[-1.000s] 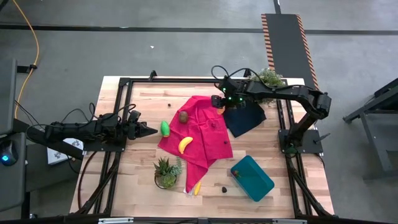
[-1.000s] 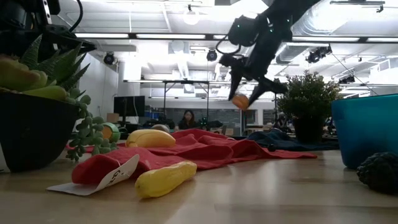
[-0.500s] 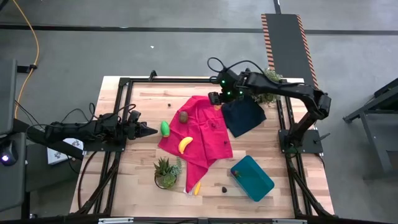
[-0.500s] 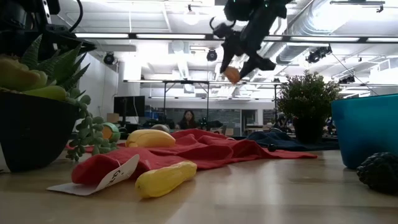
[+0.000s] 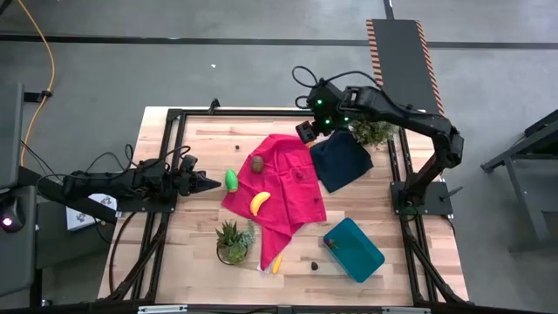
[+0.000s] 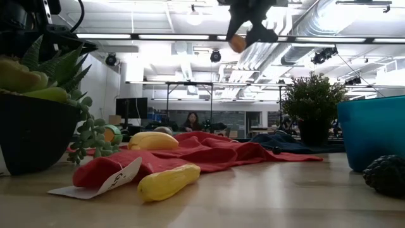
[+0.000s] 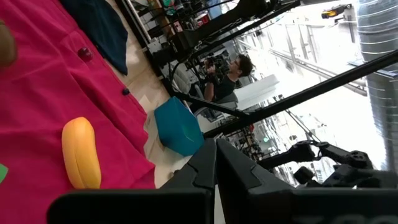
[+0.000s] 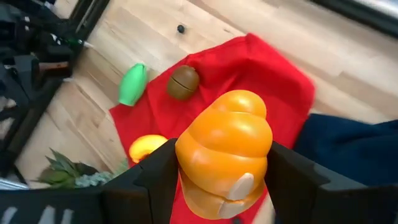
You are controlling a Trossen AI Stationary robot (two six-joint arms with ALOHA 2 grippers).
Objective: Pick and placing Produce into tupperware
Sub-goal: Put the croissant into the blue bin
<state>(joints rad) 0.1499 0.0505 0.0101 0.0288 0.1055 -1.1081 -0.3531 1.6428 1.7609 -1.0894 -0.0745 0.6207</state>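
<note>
Orange piece [image 8: 225,152] in the right pincer [image 8: 217,180] above red cloth [image 5: 288,179].

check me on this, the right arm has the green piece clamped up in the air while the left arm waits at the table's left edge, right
Not quite: the right gripper has the orange piece in its jaws, as the right wrist view shows. The green piece lies on the table. The rest holds: it is lifted high, and the left gripper waits at the left edge.
</note>
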